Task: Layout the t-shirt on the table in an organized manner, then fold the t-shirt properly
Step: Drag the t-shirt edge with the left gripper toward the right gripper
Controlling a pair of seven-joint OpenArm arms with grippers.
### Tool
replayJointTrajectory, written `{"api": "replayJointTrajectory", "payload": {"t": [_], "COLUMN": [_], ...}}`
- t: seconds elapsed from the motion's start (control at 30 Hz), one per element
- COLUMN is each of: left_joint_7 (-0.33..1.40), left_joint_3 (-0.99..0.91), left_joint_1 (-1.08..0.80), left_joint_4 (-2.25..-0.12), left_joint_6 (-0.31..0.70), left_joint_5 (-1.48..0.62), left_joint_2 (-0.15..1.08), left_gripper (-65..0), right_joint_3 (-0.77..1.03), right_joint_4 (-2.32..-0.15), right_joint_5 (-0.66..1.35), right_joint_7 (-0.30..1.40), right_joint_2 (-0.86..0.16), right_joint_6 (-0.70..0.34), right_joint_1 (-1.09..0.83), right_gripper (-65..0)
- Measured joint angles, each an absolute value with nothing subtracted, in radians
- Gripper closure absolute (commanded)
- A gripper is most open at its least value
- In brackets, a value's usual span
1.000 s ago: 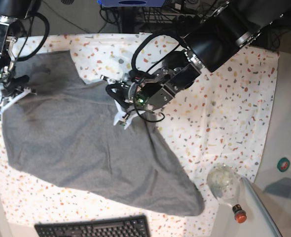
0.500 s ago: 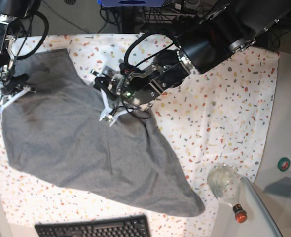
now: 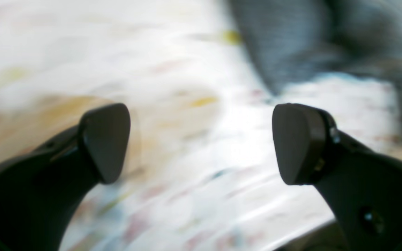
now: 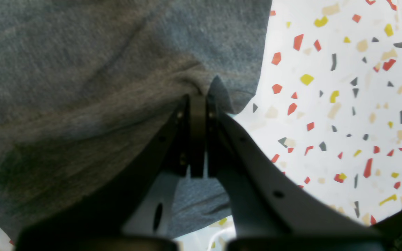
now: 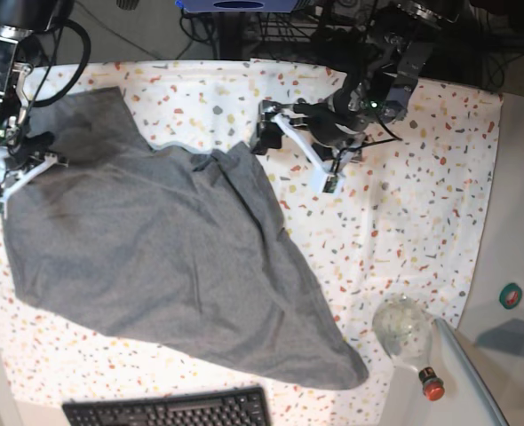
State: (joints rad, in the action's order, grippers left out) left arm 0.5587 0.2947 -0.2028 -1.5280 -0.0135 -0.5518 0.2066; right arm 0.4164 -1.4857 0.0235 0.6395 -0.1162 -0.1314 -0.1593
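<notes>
At the near edge of the base view lies one black keyboard (image 5: 169, 410), and to its right stand one clear round bottle with a red cap (image 5: 407, 337) and a small teal disc (image 5: 511, 295) on the side surface. There is one t-shirt (image 5: 164, 257), grey, spread on the table (image 5: 422, 204) and covering its left and middle part. Its long axis runs diagonally, from the far left corner down to a narrow rounded end that points to the near right, close to the bottle. The cloth is not flat: a fold rises along its upper right edge, with a small peak near the middle of the table.

There are two arms. The right gripper (image 4: 198, 91) stands over the far left part of the shirt, reaching down from the far left corner; in its wrist view the two fingers (image 4: 218, 91) are pressed together with a pinch of grey fabric gathered between them. The left gripper (image 3: 201, 143) is farther back, above bare speckled cloth just beside the shirt's upper right edge, not touching it. Its two dark pads (image 3: 106, 139) stand wide apart with nothing between them. This arm comes in from the far right and bends down toward the table
</notes>
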Motion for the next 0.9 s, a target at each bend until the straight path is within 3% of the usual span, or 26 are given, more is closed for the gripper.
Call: {"api": "replayJointTrajectory", "payload": {"t": [0.17, 0.5, 0.57, 0.83, 0.9], "left_joint_7": [0.429, 0.392, 0.391, 0.393, 0.408], "left_joint_3": [0.295, 0.401, 0.403, 0.407, 0.400], "left_joint_1": [-0.196, -0.075, -0.072, -0.039, -0.038], "left_joint_4": [-1.415, -1.291, -1.284, -1.220, -1.221], "left_joint_6": [0.010, -0.001, -0.002, 0.000, -0.003], "left_joint_5": [-0.558, -0.547, -0.546, -0.554, -0.556], "left_joint_2": [0.173, 0.118, 0.108, 0.110, 0.108], "left_gripper": [-61.5, -60.9, -54.0, -13.8, 0.0], "right_joint_3": [0.417, 0.417, 0.417, 0.417, 0.417], "right_joint_4": [-1.486, -1.485, -1.485, -1.484, -1.484], "right_joint_5": [0.023, 0.023, 0.022, 0.022, 0.023], "right_joint_7": [0.639, 0.638, 0.639, 0.639, 0.639], "right_joint_2": [-0.123, -0.122, -0.124, -0.126, -0.125], "right_joint_6": [-0.131, -0.131, -0.131, -0.131, -0.131], "right_joint_1": [-0.159, -0.159, -0.159, -0.159, -0.156], "right_gripper": [0.0, 0.0, 0.0, 0.0, 0.0]}}
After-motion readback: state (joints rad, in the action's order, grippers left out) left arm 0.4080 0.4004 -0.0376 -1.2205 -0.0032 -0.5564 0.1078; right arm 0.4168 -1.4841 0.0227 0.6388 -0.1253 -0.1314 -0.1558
